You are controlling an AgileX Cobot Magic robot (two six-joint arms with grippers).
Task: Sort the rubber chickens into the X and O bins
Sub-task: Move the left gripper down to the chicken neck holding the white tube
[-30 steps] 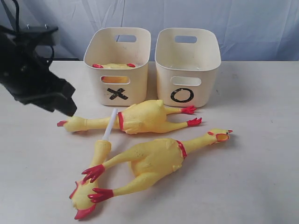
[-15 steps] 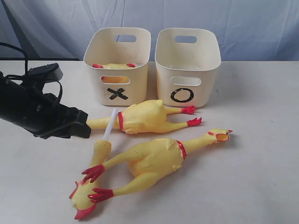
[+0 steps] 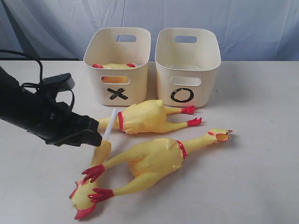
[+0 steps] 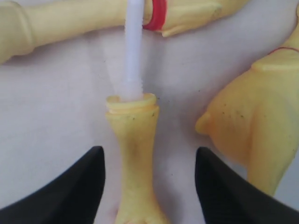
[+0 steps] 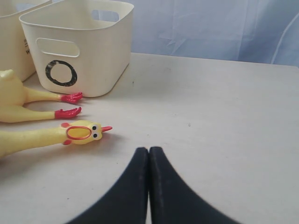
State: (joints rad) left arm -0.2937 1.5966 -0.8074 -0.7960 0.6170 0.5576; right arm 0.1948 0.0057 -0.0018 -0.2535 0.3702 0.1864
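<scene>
My left gripper (image 4: 149, 161) is low over the table (image 3: 261, 140), its black jaws spread wide on either side of the neck of the tube chicken (image 3: 100, 152). It is not yet pinching anything. This yellow rubber chicken lies toward the table's front left corner, with a white tube (image 3: 110, 122) sticking out of its cut neck. The tube points toward the X bin (image 3: 117, 88) at the back edge. The O bin (image 3: 187, 84) stands just beside the X bin, and I can see nothing in it from this angle. A fourth chicken (image 3: 114, 66) already lies in the X bin. My right gripper (image 5: 149, 156) is pressed together, holding nothing, over bare table.

Things I judge could go wrong:
- The neck tapers below its flared rim, so my jaws could slide along the soft rubber and lose their hold.
- The red feet of the large chicken (image 3: 154, 158) lie across or against the tube chicken's head end. A lift could drag that bird along or tip my catch out.
- The tube's far end sits close to the red neck band of the chicken nearest the bins (image 3: 140, 116) — a swing could snag there, or the tube could slip out.
</scene>
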